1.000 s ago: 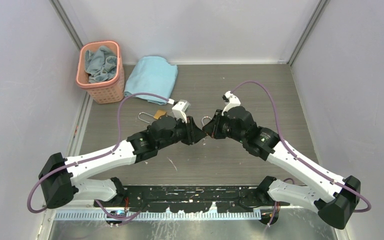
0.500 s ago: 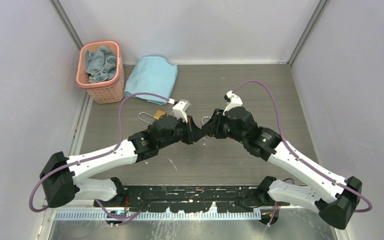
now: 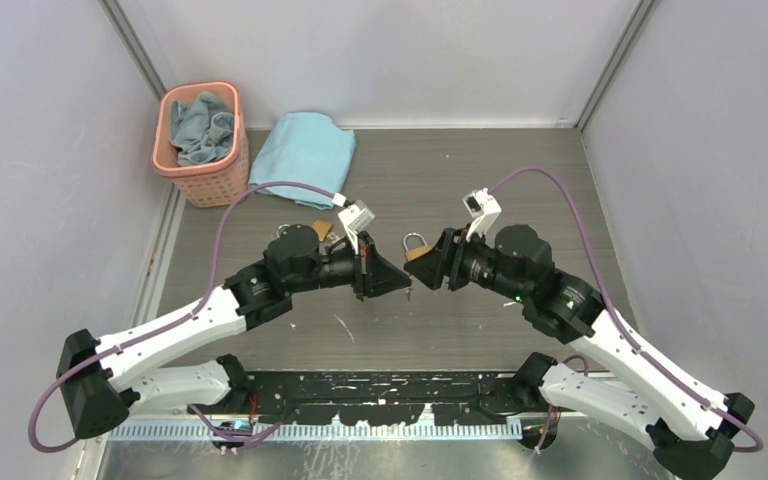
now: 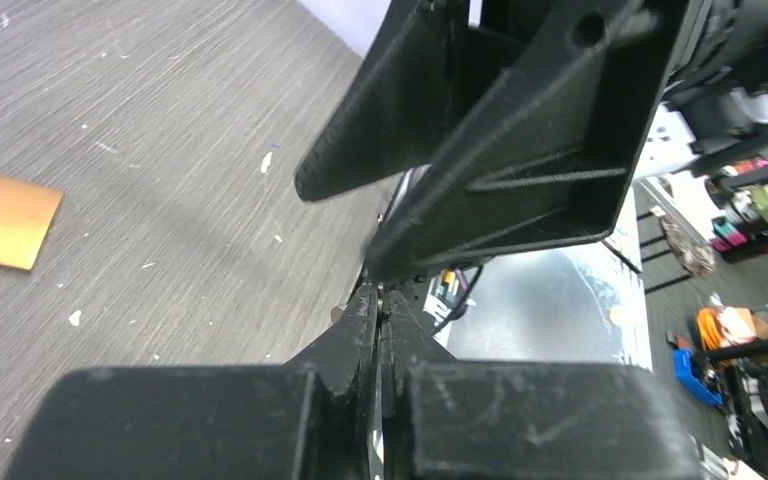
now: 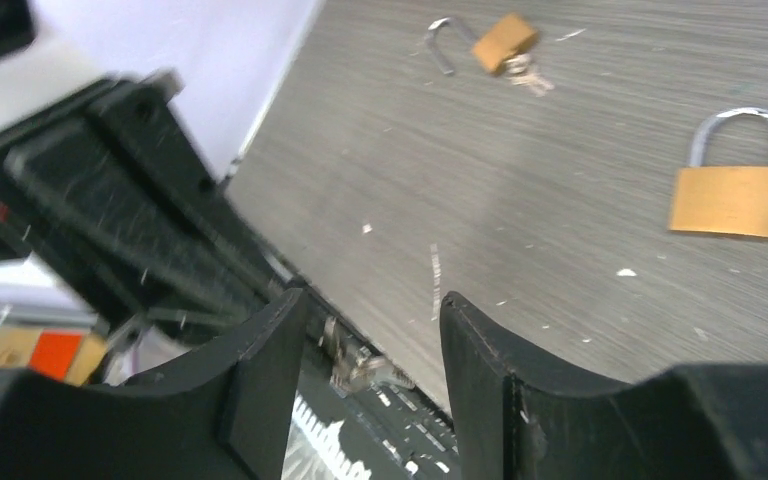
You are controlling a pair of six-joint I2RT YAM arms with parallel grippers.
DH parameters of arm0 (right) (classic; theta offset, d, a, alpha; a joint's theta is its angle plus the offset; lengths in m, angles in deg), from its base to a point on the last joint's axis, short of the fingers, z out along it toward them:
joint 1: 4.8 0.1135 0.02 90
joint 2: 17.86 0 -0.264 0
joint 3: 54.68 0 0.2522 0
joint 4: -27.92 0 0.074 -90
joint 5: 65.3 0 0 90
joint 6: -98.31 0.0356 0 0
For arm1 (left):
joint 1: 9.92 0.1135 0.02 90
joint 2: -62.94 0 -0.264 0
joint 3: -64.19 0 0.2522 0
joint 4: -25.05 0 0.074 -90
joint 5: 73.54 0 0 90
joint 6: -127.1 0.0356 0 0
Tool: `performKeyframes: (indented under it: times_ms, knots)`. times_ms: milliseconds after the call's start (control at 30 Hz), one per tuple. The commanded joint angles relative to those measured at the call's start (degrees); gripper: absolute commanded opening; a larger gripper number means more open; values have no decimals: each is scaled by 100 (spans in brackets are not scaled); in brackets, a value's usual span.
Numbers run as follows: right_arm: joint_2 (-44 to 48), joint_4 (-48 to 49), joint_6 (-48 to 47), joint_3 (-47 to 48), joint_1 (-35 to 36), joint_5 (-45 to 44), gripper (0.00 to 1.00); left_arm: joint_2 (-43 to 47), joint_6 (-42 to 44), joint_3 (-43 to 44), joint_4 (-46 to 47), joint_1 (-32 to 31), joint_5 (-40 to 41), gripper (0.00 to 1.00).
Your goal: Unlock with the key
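Observation:
A brass padlock (image 3: pixel 416 247) with its shackle shut lies flat on the table between the two arms; it also shows in the right wrist view as the padlock (image 5: pixel 733 198) and in the left wrist view as a brass block (image 4: pixel 5 220). My left gripper (image 3: pixel 403 284) (image 4: pixel 380 300) is shut on a small metal key (image 5: pixel 360 362), which sticks out past its tips. My right gripper (image 3: pixel 436 264) (image 5: pixel 372 297) faces it, open and a little apart. The key shows between the right fingers without touching them.
A second brass padlock (image 5: pixel 505 40) with an open shackle and keys in it lies behind the left arm (image 3: pixel 323 229). A pink basket (image 3: pixel 210 180) of cloths and a blue towel (image 3: pixel 305 155) sit at the back left. Enclosure walls stand on three sides.
The grippers were tip to tip. The left one has shut on the key, and the right one has opened and risen. The left wrist has pulled slightly left.

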Motion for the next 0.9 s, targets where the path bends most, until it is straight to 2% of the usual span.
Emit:
performKeyframes:
  times_ms: [0,167,367,600,867]
  knots:
    - [505,866,-30,-290,30,1475,56,257,-100,28,415,296,-1322,0]
    - [726,1491,211,-470,30,2091,49,302,-280,44,625,384,-2011,0]
    - [635,1856,360,-478,30,2419,37,291,-464,110,858,385,-2749,0]
    - [627,1882,384,-458,30,2612,20,376,-402,143,712,385,-2841,0]
    - [776,1514,236,-434,30,2720,27,444,-260,247,399,385,-2897,0]
